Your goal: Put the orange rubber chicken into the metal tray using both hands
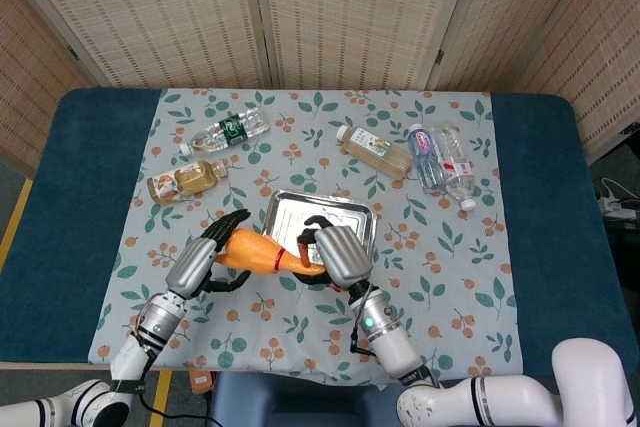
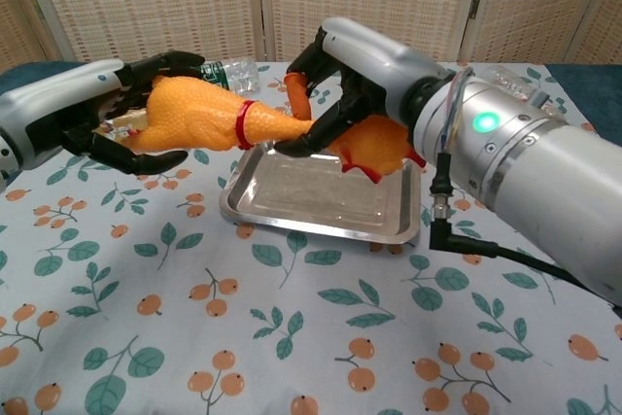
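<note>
Lying crosswise, rubber chicken (image 2: 209, 116) over tray (image 2: 321, 203)

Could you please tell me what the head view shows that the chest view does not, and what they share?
Only the head view shows the pale juice bottle. Both views show the green light on the right forearm. Both show the orange rubber chicken held above the metal tray by the left hand and right hand.
</note>
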`<state>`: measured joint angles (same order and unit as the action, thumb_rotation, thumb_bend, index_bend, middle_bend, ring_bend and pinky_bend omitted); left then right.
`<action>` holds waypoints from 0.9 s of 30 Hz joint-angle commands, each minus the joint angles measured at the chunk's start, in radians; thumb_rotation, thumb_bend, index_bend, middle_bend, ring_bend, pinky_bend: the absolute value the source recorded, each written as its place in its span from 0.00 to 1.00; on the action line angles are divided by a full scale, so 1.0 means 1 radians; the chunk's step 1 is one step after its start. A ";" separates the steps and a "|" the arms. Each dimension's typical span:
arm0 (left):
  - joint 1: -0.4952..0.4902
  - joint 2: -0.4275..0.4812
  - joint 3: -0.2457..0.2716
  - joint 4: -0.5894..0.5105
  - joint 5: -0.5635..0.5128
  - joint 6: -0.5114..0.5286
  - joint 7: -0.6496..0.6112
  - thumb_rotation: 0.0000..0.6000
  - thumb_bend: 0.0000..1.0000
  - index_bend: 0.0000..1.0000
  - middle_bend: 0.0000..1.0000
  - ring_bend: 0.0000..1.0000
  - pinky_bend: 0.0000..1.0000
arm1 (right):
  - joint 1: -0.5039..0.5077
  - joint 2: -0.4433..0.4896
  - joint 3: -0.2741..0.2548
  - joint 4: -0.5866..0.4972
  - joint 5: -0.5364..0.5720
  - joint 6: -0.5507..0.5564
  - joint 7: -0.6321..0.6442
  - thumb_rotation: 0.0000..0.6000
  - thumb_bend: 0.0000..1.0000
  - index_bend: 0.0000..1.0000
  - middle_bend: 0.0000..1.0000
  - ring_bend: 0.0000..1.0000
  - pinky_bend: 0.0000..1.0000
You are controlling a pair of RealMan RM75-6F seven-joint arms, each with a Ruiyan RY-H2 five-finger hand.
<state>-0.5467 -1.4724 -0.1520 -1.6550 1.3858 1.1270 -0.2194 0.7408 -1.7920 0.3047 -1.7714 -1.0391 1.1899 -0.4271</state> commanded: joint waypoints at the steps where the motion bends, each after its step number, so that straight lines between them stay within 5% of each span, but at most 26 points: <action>1: 0.003 -0.012 -0.007 0.024 -0.005 0.011 -0.011 1.00 0.33 0.00 0.00 0.00 0.07 | -0.003 0.003 0.002 -0.002 -0.004 0.004 0.008 1.00 0.30 0.93 0.58 0.70 0.98; 6: 0.002 -0.003 -0.007 0.033 -0.017 -0.010 -0.047 1.00 0.34 0.00 0.00 0.00 0.07 | -0.005 0.009 0.008 -0.004 -0.007 0.006 0.024 1.00 0.30 0.93 0.58 0.70 0.98; 9: 0.000 0.002 -0.009 0.030 -0.032 -0.020 -0.036 1.00 0.37 0.01 0.02 0.04 0.21 | -0.005 0.012 0.010 -0.007 -0.010 0.007 0.029 1.00 0.30 0.93 0.58 0.70 0.98; 11: 0.002 -0.001 -0.019 0.019 -0.057 -0.021 -0.038 1.00 0.42 0.20 0.21 0.21 0.40 | -0.006 0.014 0.009 -0.008 -0.011 0.008 0.030 1.00 0.30 0.93 0.58 0.70 0.98; 13: 0.009 -0.013 -0.035 0.005 -0.087 -0.011 -0.048 1.00 0.52 0.58 0.56 0.50 0.69 | -0.005 0.015 0.009 -0.009 -0.008 0.008 0.027 1.00 0.30 0.93 0.58 0.70 0.98; 16: 0.021 -0.041 -0.055 0.001 -0.107 0.025 -0.057 1.00 0.64 0.84 0.82 0.74 0.92 | -0.005 0.019 0.008 -0.010 -0.005 0.008 0.022 1.00 0.30 0.93 0.58 0.70 0.98; 19: 0.027 -0.058 -0.054 0.020 -0.075 0.066 -0.029 1.00 0.71 0.88 0.88 0.81 0.99 | -0.004 0.022 0.006 -0.010 0.001 0.007 0.016 1.00 0.30 0.93 0.58 0.70 0.98; 27: 0.032 -0.067 -0.026 0.020 -0.012 0.099 0.024 1.00 0.77 0.91 0.91 0.85 1.00 | 0.000 0.020 -0.002 -0.013 0.013 0.003 0.003 1.00 0.30 0.93 0.58 0.70 0.98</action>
<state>-0.5164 -1.5389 -0.1822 -1.6294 1.3723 1.2256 -0.2005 0.7407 -1.7721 0.3034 -1.7841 -1.0262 1.1936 -0.4240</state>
